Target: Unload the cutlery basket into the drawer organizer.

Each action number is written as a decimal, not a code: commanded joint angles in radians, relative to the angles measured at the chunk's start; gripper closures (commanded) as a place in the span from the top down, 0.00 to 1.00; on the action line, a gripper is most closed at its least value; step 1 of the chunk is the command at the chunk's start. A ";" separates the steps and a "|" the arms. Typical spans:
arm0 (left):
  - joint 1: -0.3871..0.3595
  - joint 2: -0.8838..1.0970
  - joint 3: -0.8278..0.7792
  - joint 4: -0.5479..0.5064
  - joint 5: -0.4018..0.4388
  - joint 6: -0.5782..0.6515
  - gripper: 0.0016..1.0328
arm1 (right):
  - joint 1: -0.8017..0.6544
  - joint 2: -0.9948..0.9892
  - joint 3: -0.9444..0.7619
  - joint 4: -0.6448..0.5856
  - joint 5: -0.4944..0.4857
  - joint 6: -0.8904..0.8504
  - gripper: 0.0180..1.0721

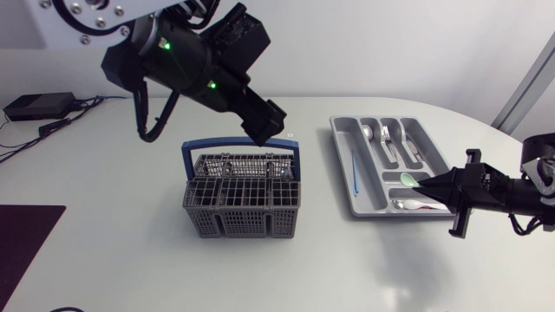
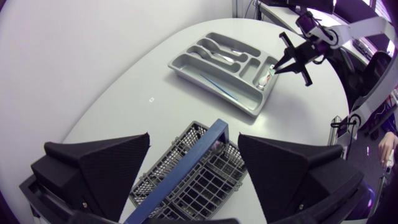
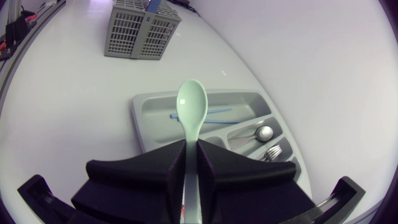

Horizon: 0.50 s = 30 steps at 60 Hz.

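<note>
The grey cutlery basket with a blue handle stands mid-table. My left gripper hovers open above its back right corner; in the left wrist view the gripper has its fingers spread to either side of the handle without touching it. The grey drawer organizer lies to the right and holds metal cutlery. My right gripper is shut on a mint green spoon, held over the organizer's near end with the bowl pointing left. The spoon hangs over a front compartment.
A thin blue utensil lies in the organizer's long slot, and a metal spoon and a fork lie in others. A black box with cables sits at the far left, a dark mat at the front left.
</note>
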 commanded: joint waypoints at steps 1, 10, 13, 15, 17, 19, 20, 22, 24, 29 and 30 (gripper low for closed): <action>0.011 -0.033 -0.045 -0.007 -0.003 0.044 0.95 | -0.008 0.085 0.097 -0.072 0.024 -0.108 0.13; 0.009 -0.065 -0.098 -0.032 -0.009 0.098 0.95 | 0.000 0.195 0.215 -0.163 0.105 -0.185 0.13; 0.011 -0.077 -0.114 -0.033 -0.015 0.111 0.95 | 0.003 0.221 0.241 -0.181 0.132 -0.200 0.13; 0.011 -0.088 -0.126 -0.040 -0.015 0.125 0.95 | 0.004 0.243 0.260 -0.203 0.145 -0.220 0.13; 0.011 -0.096 -0.138 -0.046 -0.015 0.141 0.95 | 0.004 0.260 0.273 -0.219 0.164 -0.237 0.13; 0.011 -0.108 -0.152 -0.049 -0.015 0.150 0.95 | 0.007 0.272 0.281 -0.227 0.175 -0.249 0.13; 0.011 -0.116 -0.160 -0.049 -0.015 0.153 0.95 | 0.007 0.281 0.284 -0.232 0.184 -0.257 0.13; 0.012 -0.126 -0.172 -0.049 -0.015 0.160 0.95 | 0.009 0.292 0.287 -0.232 0.196 -0.268 0.13; 0.011 -0.139 -0.187 -0.049 -0.015 0.168 0.95 | 0.009 0.300 0.287 -0.233 0.204 -0.275 0.13; 0.011 -0.166 -0.221 -0.049 -0.013 0.182 0.95 | 0.011 0.309 0.281 -0.232 0.214 -0.292 0.13; 0.011 -0.172 -0.230 -0.049 -0.015 0.185 0.95 | 0.009 0.310 0.280 -0.232 0.219 -0.297 0.13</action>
